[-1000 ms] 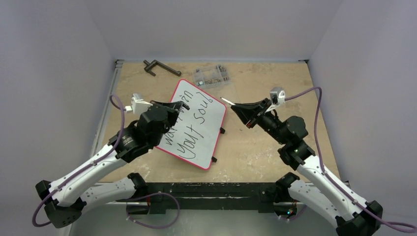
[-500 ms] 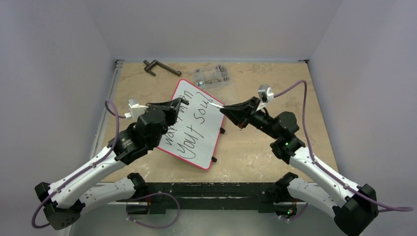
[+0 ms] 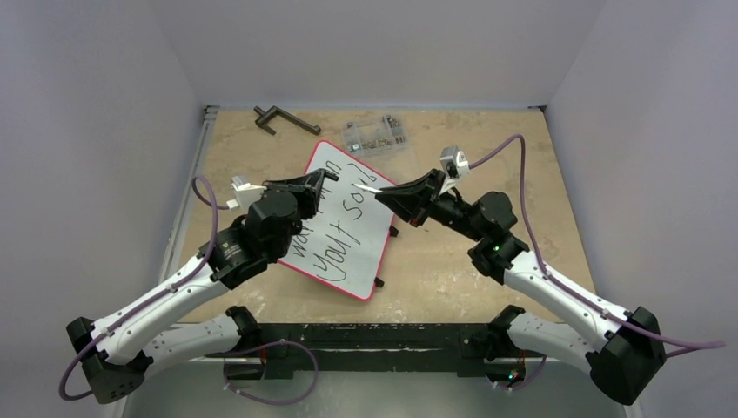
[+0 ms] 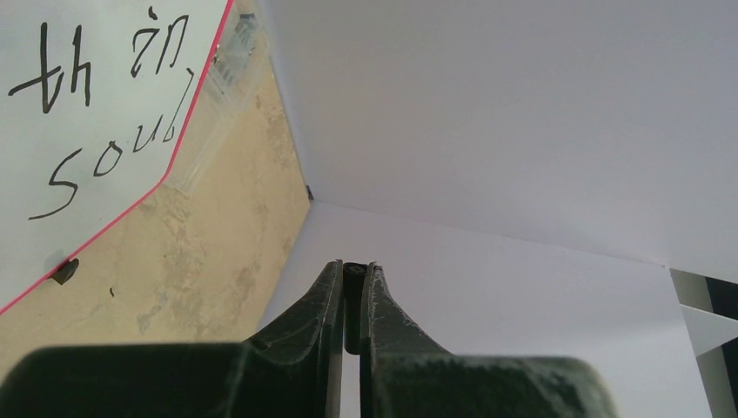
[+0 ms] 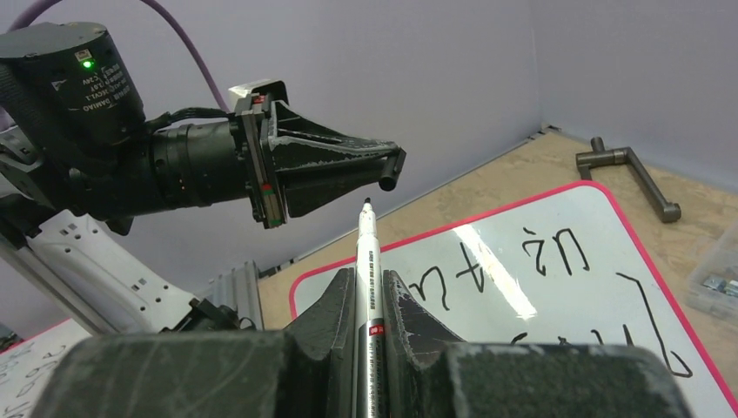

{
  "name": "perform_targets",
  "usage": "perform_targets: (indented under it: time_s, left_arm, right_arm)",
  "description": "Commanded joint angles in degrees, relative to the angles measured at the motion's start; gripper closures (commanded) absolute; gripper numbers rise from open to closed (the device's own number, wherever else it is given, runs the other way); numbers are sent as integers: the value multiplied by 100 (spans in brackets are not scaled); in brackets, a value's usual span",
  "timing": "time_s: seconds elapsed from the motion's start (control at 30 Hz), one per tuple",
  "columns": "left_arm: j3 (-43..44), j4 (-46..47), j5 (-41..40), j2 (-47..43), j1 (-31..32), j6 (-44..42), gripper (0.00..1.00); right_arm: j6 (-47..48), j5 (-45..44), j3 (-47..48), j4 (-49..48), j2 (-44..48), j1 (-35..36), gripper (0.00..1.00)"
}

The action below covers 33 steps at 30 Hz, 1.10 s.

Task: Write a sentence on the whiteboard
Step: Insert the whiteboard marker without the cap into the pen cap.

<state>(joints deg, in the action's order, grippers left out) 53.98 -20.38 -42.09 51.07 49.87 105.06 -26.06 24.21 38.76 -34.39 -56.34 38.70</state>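
The whiteboard [image 3: 352, 235] with its red rim lies mid-table, and the black handwritten sentence [image 3: 338, 222] runs across it in two lines. My left arm covers the middle of the sentence's first line. My left gripper [image 3: 324, 178] hovers over the board's far left part, shut on a small black marker cap [image 4: 352, 300]. My right gripper [image 3: 383, 193] is shut on a white marker [image 5: 365, 252], with its black tip pointing at the cap [image 5: 389, 174] a short gap away. The letters [image 5: 522, 261] show beyond the marker in the right wrist view.
A clear plastic box of small parts [image 3: 376, 135] sits just beyond the board's far corner. A dark crank handle [image 3: 283, 119] lies at the back left. Grey walls close in the table on three sides.
My right gripper has carried the marker leftward over the board toward my left gripper. My left gripper has shifted slightly and stays shut.
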Motion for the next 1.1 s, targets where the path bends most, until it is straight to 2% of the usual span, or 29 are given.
perform_targets:
  time_s: [0.0, 0.4, 0.57, 0.73, 1.07]
  left_arm:
    - [59, 217, -10, 98, -45, 320, 100]
    - [36, 269, 0, 116, -42, 420, 100]
    - [-3, 291, -10, 91, -47, 440, 100]
    - [-105, 381, -10, 58, -47, 538, 100]
    - [-282, 840, -66, -56, -47, 453, 100]
  right_arm:
    - [142, -12, 341, -284, -84, 107, 100]
    - [224, -325, 413, -240, -175, 223, 100]
    - [217, -806, 459, -92, -181, 234, 100]
    - [110, -1047, 422, -363, -112, 239, 100]
    - [113, -637, 746, -86, -454, 269, 100]
